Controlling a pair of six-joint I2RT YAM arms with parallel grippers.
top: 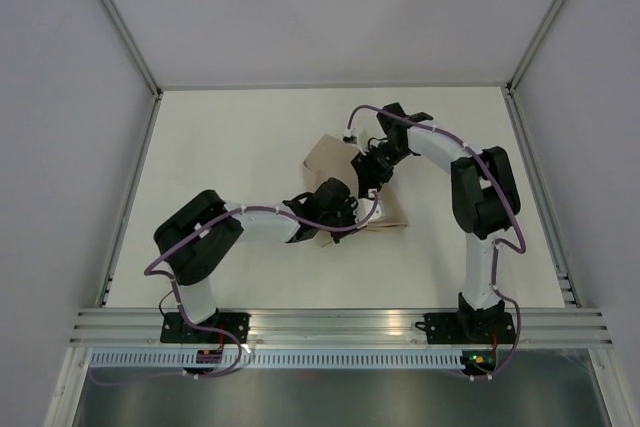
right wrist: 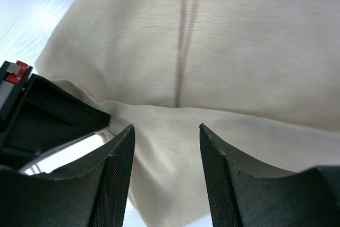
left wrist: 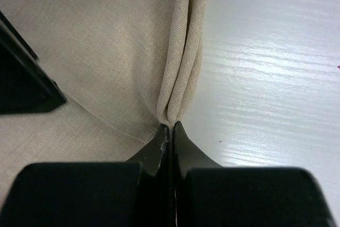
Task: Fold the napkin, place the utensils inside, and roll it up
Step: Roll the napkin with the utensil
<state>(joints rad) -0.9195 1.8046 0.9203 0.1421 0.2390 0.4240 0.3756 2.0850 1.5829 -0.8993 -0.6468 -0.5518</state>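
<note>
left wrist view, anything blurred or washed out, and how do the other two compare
Left wrist: napkin weave sharp, table streaked with glare, left gripper dark and soft. Right wrist: napkin slightly blurred, top-left corner washed out, right gripper fingers crisp. Top external: even light, faint shadows, no glare.

The left arm (top: 215,237) and right arm (top: 483,197) are each showing white tubular links between bulky matte-black joint housings. A purple cable (top: 360,112) is looping loosely along each one, running from black base plates (top: 205,327) on the rail (top: 340,325) (small red and green lights (top: 478,357) are glowing just nearside of it). The right end effector (right wrist: 166,131) is showing curved black fingers (right wrist: 114,179) with finely dimpled pads. The left end effector (left wrist: 170,130) is looking plain black and smooth-edged.
</note>
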